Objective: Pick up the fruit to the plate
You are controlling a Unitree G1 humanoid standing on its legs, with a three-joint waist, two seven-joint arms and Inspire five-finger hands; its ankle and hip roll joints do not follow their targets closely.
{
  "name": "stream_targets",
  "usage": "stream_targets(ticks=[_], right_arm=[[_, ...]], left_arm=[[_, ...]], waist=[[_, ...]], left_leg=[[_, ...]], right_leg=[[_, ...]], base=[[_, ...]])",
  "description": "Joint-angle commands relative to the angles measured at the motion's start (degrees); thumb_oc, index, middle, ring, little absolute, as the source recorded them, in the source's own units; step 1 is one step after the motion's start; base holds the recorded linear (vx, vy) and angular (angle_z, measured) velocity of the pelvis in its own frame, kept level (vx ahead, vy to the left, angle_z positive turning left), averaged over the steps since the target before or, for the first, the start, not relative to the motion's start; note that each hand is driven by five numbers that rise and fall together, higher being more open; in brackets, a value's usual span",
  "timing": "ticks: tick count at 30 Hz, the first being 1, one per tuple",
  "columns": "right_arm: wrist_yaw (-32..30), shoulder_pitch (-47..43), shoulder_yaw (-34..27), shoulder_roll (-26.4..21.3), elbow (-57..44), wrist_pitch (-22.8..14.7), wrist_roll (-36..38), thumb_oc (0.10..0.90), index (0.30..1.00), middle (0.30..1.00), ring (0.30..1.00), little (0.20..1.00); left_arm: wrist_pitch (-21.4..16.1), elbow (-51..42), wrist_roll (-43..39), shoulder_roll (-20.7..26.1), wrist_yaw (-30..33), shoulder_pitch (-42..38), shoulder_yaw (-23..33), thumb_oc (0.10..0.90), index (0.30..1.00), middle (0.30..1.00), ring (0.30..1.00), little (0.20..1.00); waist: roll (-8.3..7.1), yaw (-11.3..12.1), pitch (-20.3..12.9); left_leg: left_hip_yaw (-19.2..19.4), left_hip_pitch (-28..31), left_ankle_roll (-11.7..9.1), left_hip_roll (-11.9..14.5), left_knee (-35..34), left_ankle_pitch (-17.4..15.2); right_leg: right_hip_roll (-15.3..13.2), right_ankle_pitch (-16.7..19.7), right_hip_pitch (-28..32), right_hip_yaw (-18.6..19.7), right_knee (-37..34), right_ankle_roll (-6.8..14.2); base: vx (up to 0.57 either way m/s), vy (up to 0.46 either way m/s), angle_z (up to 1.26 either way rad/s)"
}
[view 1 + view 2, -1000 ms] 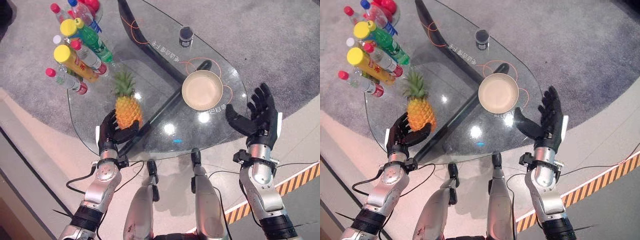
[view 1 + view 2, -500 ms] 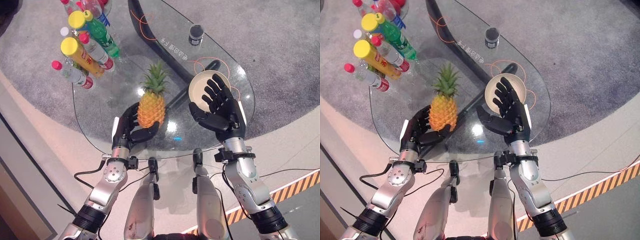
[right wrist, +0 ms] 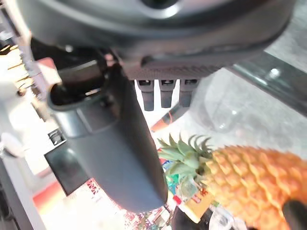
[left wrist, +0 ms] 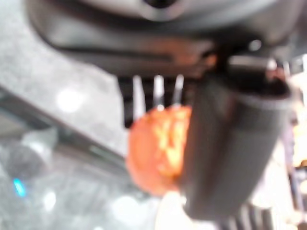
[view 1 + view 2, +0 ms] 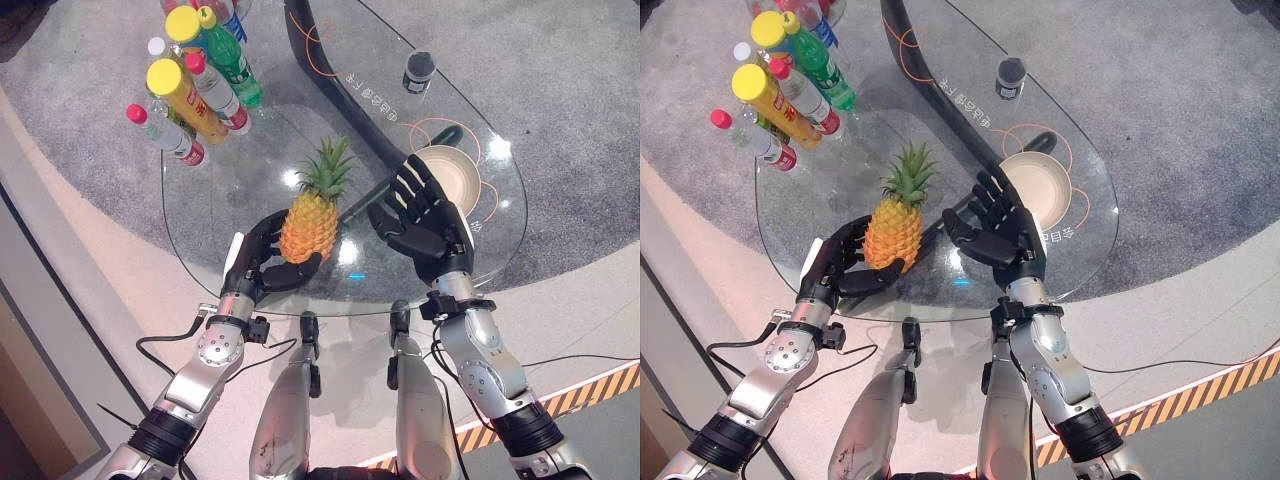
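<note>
The pineapple (image 5: 308,226), orange with a green crown, stands upright over the glass table's near middle, and my left hand (image 5: 260,258) is shut on its lower body from the left. It shows up close in the left wrist view as an orange pineapple (image 4: 160,143) behind the thumb (image 4: 230,143). My right hand (image 5: 425,222) is open, palm turned toward the fruit, a short gap to its right. In the right wrist view the pineapple (image 3: 254,177) lies past the straight fingers. The cream plate (image 5: 458,172) sits on the table behind the right hand, partly covered by it.
Several capped bottles (image 5: 195,85) stand in a cluster at the table's far left. A small dark cup (image 5: 419,72) stands at the far right. The glass table (image 5: 200,240) has a curved near edge, with its dark base (image 5: 300,40) beneath and grey carpet around.
My left hand has kept the pineapple in about the same place. My right hand has swung in from the table's right edge, past the plate, to beside the fruit. The camera has shifted.
</note>
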Motion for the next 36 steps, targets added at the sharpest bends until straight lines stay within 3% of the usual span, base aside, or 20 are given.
stream_targets(ticks=[1, 7, 14, 22, 36], right_arm=[[7.0, -3.6, 0.2, 1.6, -5.7, -0.1, 5.8, 0.8, 0.9, 0.9, 0.9, 0.9], [13.6, -3.5, 1.4, 1.7, -4.7, 2.2, 13.7, 0.8, 0.9, 0.9, 0.9, 0.9], [19.0, -5.4, 1.4, 2.7, -4.8, -0.8, 16.2, 0.8, 0.9, 0.9, 0.9, 0.9], [19.6, -5.5, 1.0, 2.8, -5.2, -0.3, 16.6, 0.8, 0.9, 0.9, 0.9, 0.9], [22.9, -7.2, -0.7, 1.5, -4.8, -5.9, 17.4, 0.8, 0.9, 0.9, 0.9, 0.9]], left_arm=[[-10.6, -13.0, 3.6, 2.6, -2.1, -3.9, 0.5, 0.1, 0.3, 0.3, 0.3, 0.2], [-11.9, -13.5, 4.5, 3.2, -4.8, -4.0, -0.1, 0.1, 0.3, 0.3, 0.3, 0.2], [-11.0, -13.0, 3.5, 4.6, -9.4, -5.9, -2.1, 0.1, 0.3, 0.3, 0.3, 0.2], [-8.4, -12.5, 1.8, 5.2, -14.1, -6.0, -3.6, 0.1, 0.3, 0.3, 0.3, 0.2], [-4.9, -9.8, -0.7, 7.2, -18.3, -7.4, -6.4, 0.1, 0.3, 0.3, 0.3, 0.2]], waist=[[-0.82, 0.0, -1.1], [-0.93, 0.3, -1.1], [-0.75, 0.3, -1.1], [-0.66, -0.1, -1.1], [-0.39, -0.7, -1.1]], left_leg=[[-0.9, -2.0, 1.4, -4.7, 5.9, -4.5], [-1.1, -2.0, 1.5, -4.9, 5.9, -4.4], [-1.1, -2.3, 1.5, -4.9, 6.2, -4.4], [-0.7, -2.9, 1.7, -4.9, 7.0, -4.7], [0.0, -4.6, 1.9, -4.9, 7.7, -4.9]], right_leg=[[0.2, -3.0, 4.2, -5.8, 1.7, -0.5], [0.1, -2.8, 4.2, -6.0, 1.6, -0.5], [0.0, -2.6, 4.0, -6.0, 1.7, -0.3], [-0.2, -2.5, 3.4, -5.7, 2.1, -0.1], [-0.7, -1.7, 1.3, -5.0, 2.2, 0.4]], base=[[0.0, 0.0, 0.0], [0.0, 0.0, 0.0], [0.0, 0.0, 0.0], [0.0, 0.0, 0.0], [0.0, 0.002, 0.0]])
